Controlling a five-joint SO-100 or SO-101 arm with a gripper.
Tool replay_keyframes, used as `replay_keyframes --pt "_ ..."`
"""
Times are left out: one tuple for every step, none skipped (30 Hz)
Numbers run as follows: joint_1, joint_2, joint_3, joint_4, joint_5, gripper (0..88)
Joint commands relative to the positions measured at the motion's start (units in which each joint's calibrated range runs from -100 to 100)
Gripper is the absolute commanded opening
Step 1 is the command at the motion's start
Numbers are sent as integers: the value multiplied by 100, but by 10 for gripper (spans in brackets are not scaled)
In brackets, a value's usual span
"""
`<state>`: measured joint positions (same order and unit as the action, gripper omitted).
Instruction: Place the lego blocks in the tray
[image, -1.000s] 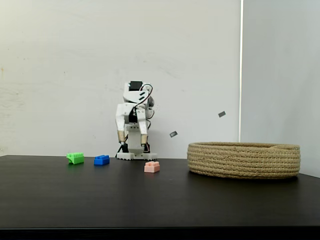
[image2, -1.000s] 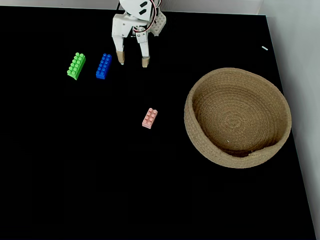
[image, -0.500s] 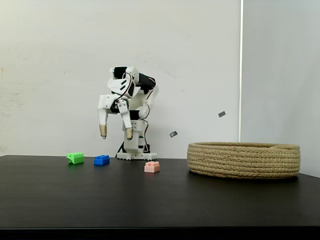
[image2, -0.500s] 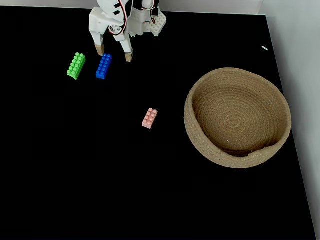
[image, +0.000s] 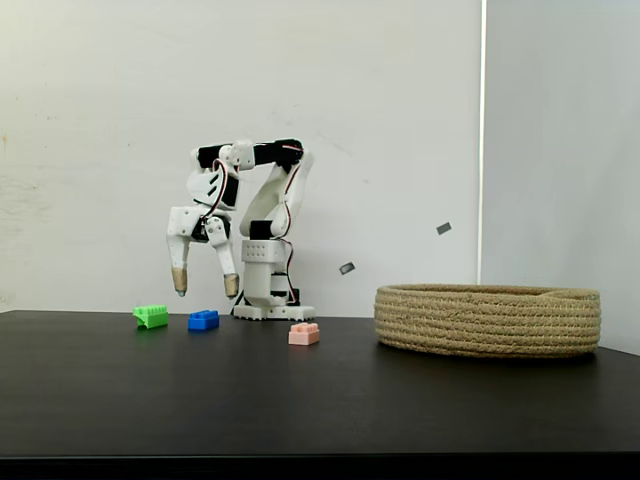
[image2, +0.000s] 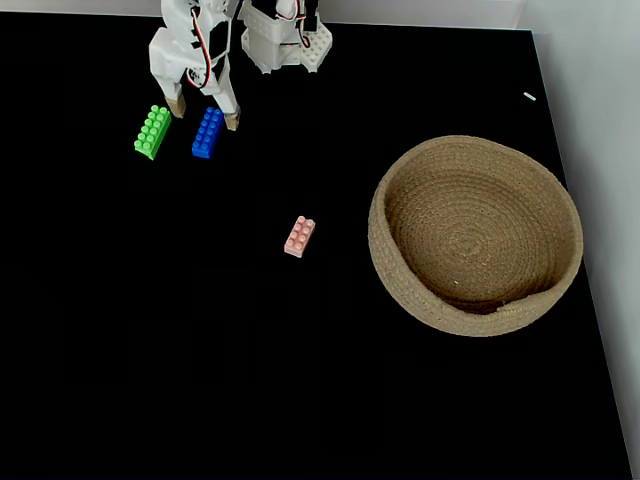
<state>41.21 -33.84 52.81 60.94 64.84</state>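
Hovering with fingers spread wide, the gripper (image: 204, 287) hangs empty above the blue brick (image2: 208, 132).
Green brick (image2: 152, 131) alongside, pink brick (image2: 299, 236) mid-table, rope basket (image2: 556, 200) empty, well apart.

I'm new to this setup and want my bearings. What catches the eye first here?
The wide rope basket dominates the right of the black table, lying empty. At the far left, the white arm's open gripper hangs over the blue brick, with the green brick just beside it. The pink brick sits alone mid-table, nearer the basket.
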Motion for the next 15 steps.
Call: replay_keyframes --pt "10 151 -151 -367 49 281" --pt "10 203 -105 -459 59 281" --pt "10 254 -69 -526 83 281" --pt "10 306 -5 -626 93 280" --pt "1 340 59 -726 98 280" --pt "1 366 132 -842 98 279" --pt "-7 392 205 -934 98 279" --pt "-15 409 251 -984 98 276" --pt "-23 426 296 -1034 98 274" --pt "-40 435 342 -1067 88 272" --pt "-48 435 378 -1084 88 270" --pt "-56 435 424 -1109 88 265" --pt "-64 435 470 -1159 73 263" --pt "-73 435 524 -1192 68 263" --pt "-89 435 579 -1250 63 261"
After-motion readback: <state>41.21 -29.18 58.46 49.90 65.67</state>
